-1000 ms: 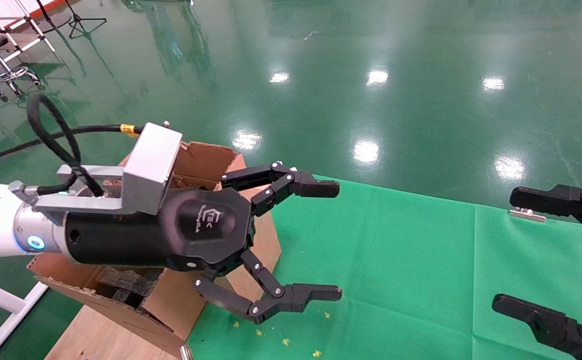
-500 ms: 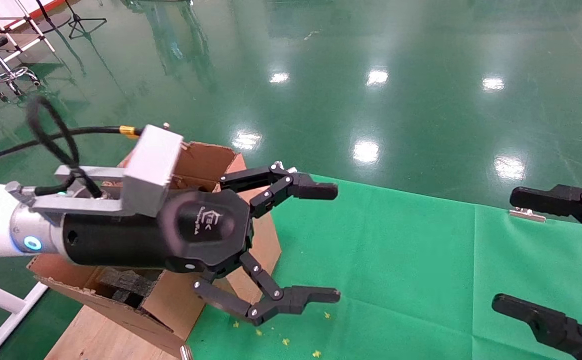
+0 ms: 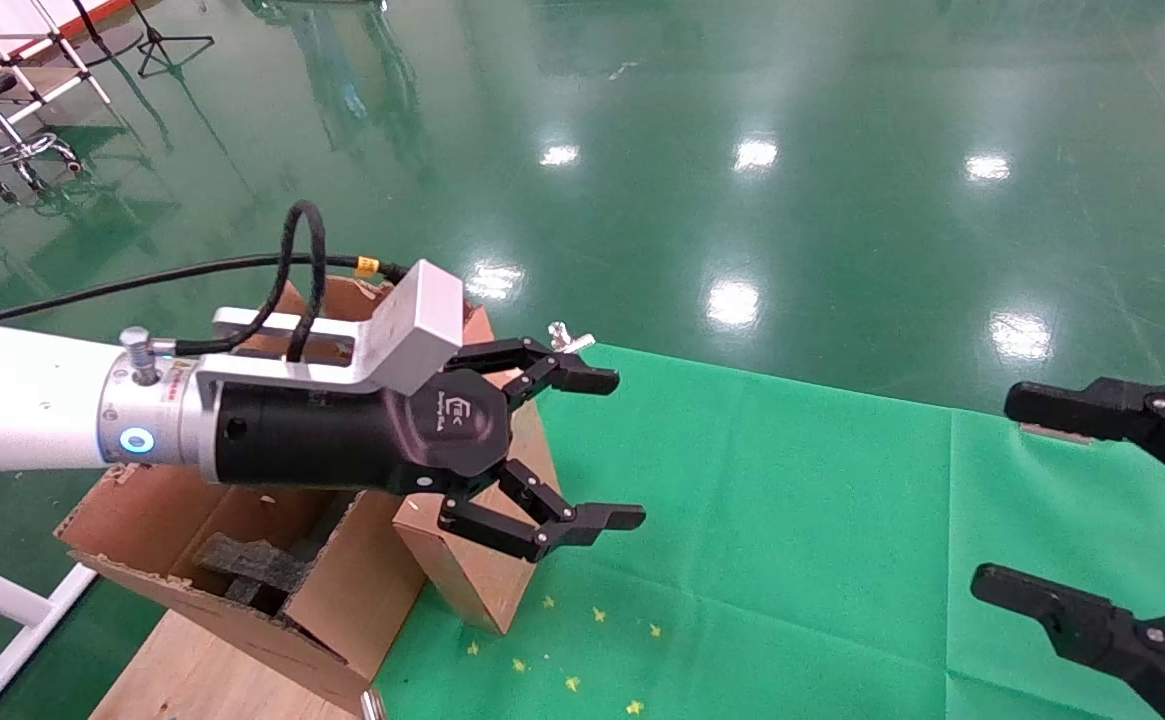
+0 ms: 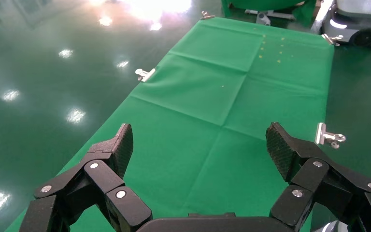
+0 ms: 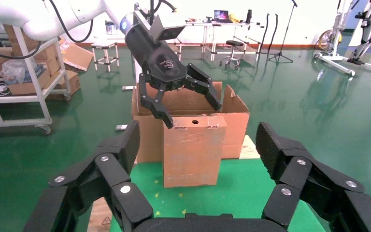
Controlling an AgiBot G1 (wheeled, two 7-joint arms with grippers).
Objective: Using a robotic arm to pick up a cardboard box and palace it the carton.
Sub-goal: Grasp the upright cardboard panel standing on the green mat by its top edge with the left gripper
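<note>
The cardboard box [image 3: 477,585] is reddish-brown and stands upright on the green cloth, leaning against the carton [image 3: 142,510]. In the right wrist view its round hole faces up [image 5: 193,150]. The robotic arm's left gripper [image 3: 617,448] is open and empty, with its fingers spread above the box's top end [image 5: 192,112]. I cannot tell if they touch it. The left wrist view shows the open gripper [image 4: 198,145] over bare cloth, with the box hidden. The carton [image 5: 234,121] has black foam blocks [image 3: 242,565] inside. My right gripper [image 3: 1002,495] hangs open at the right edge [image 5: 198,145].
The green cloth [image 3: 792,500] is clipped to the table by metal clips [image 3: 570,338] [image 4: 329,136]. Yellow specks lie near the box. The carton rests on a wooden board [image 3: 192,670]. Stools and stands stand at the far left [image 3: 22,150], and shelves show behind in the right wrist view [image 5: 24,72].
The left arm has moved forward and down and turned its wrist. Its open gripper now sits at the box's top, and the box shows beneath it. The right gripper barely shifted.
</note>
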